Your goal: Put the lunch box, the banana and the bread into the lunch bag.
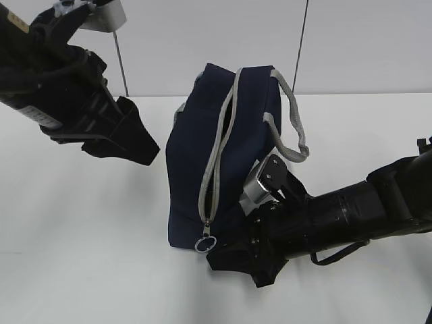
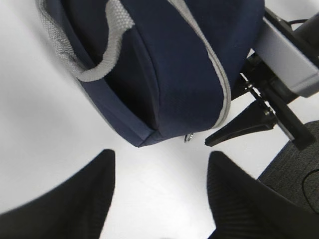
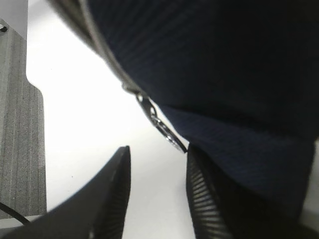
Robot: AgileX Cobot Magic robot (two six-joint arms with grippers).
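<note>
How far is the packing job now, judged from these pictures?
Done: the lunch bag is unzipped, with no food visible outside. In hand: the right gripper, open, sits by the ring pull; the left gripper hovers open. Left: cannot tell; contents are hidden.

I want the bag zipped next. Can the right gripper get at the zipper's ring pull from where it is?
Probably yes. The right gripper is open, with the ring pull hanging free just ahead of its fingertips at the lunch bag's lower corner; nothing lies between them.
</note>
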